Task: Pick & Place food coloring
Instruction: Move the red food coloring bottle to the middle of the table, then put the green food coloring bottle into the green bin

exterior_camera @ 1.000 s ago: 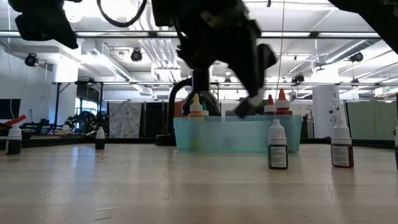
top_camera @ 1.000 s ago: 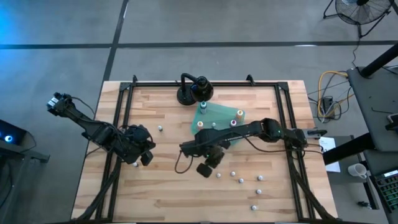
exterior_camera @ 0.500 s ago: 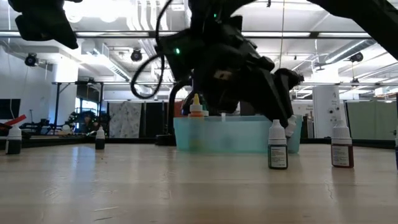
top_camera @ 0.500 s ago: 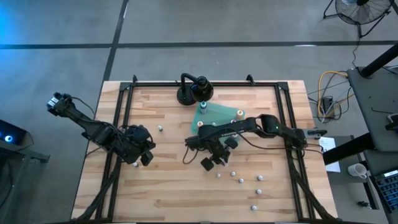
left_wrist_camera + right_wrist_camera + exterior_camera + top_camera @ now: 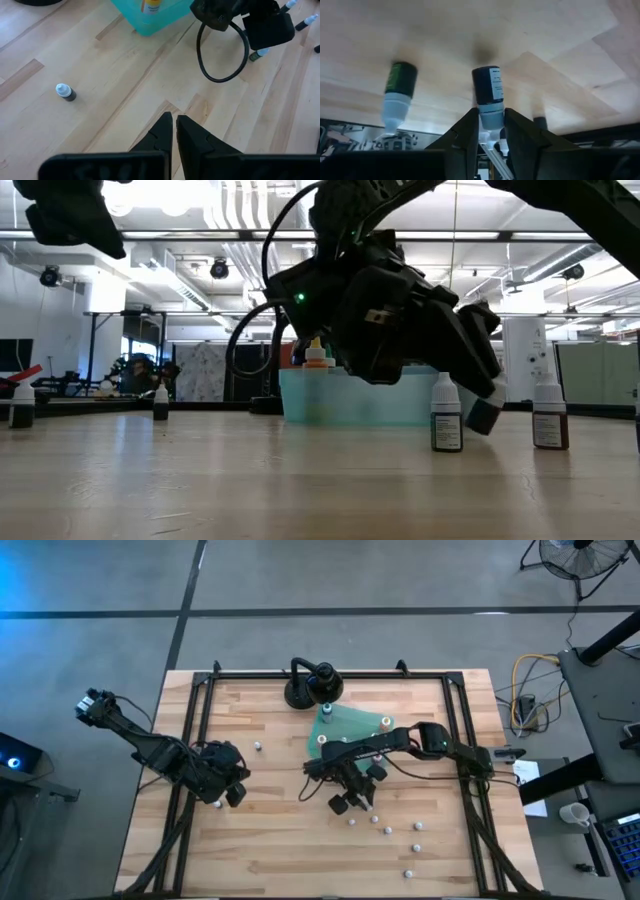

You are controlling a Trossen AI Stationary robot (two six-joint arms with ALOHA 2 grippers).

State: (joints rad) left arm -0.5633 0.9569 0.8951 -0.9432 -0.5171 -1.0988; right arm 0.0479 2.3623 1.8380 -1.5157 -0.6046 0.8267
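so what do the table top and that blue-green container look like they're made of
Table top: looks like butcher-block wood, matte pale finish; jointed strips and grain show in the left wrist view. Blue-green container: probably translucent plastic, since shapes show faintly through its wall and its surface is smooth. Neither can be settled by look alone.

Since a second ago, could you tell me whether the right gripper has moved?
Yes: the right gripper moved away from the green sheet, toward the loose white-capped bottles.
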